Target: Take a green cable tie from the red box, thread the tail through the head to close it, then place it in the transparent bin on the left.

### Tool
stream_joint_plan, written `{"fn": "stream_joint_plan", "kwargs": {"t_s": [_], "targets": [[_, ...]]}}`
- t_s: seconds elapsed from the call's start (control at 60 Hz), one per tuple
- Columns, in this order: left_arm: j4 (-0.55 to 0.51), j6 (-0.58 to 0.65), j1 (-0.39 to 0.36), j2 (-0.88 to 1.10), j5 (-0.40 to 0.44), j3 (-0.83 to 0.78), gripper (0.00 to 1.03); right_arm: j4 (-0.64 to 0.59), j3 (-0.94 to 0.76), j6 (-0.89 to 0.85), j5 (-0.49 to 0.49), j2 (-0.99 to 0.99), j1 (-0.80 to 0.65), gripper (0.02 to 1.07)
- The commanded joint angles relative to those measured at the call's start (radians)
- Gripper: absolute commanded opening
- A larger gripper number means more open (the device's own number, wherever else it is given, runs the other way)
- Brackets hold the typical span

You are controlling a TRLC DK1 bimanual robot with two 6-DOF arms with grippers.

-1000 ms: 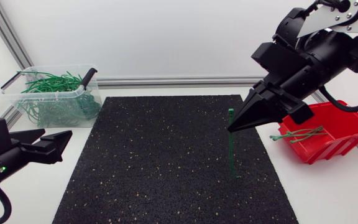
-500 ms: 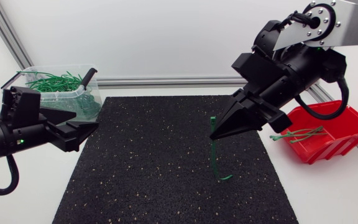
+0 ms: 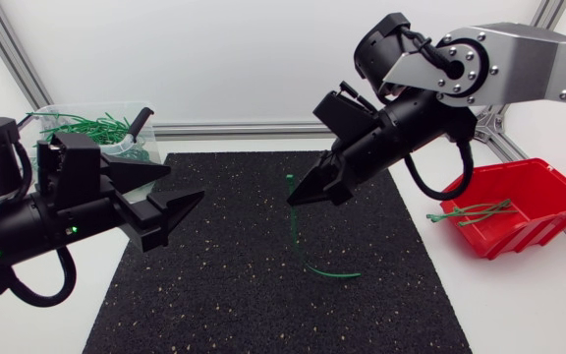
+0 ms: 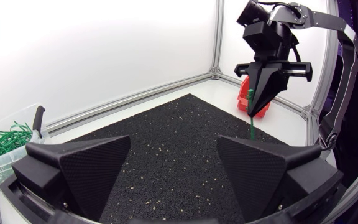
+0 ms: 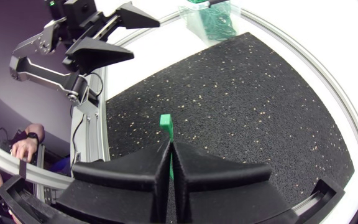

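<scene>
Head view: mid-frame, the right gripper (image 3: pixel 298 197) pinches the tie (image 3: pixel 292 224) just below its head, tail trailing onto the mat (image 3: pixel 214 295), likely held out for threading, with the left gripper (image 3: pixel 185 183) spread at centre-left. Left wrist view: its fingers gape wide and empty, the tie well ahead. Right wrist view: fingers pressed together on the tie, green head poking out past the tips.

cable tie (image 3: pixel 294 221): green;
mat (image 3: pixel 234 295): black with pale speckles;
box (image 3: pixel 543 206): red;
bin (image 3: pixel 67 167): transparent;
right gripper (image 3: pixel 293 200): matte black
</scene>
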Motion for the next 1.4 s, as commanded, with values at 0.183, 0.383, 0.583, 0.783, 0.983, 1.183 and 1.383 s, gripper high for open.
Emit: {"fn": "stream_joint_plan", "kwargs": {"t_s": [0.183,0.383,0.583,0.783,0.983,1.183,1.383], "targets": [[0.145,-0.026,-0.208,0.003,-0.233,-0.085,0.91,0.156,-0.016,0.238,0.172,-0.05,0.111,0.08],[0.225,-0.025,-0.363,0.026,-0.427,-0.091,0.91,0.245,-0.027,0.442,0.264,-0.122,0.153,0.08],[0.372,-0.017,-0.464,0.092,-0.571,-0.115,0.88,0.259,-0.001,0.557,0.378,-0.134,0.197,0.08],[0.525,0.003,-0.53,0.207,-0.713,-0.125,0.87,0.262,0.034,0.634,0.468,-0.131,0.24,0.08],[0.639,0.016,-0.538,0.262,-0.789,-0.135,0.87,0.262,0.073,0.697,0.516,-0.105,0.282,0.08],[0.726,0.029,-0.538,0.3,-0.798,-0.149,0.87,0.261,0.1,0.749,0.534,-0.076,0.306,0.08],[0.791,0.033,-0.538,0.323,-0.799,-0.155,0.87,0.273,0.1,0.769,0.571,-0.071,0.328,0.08]]}}
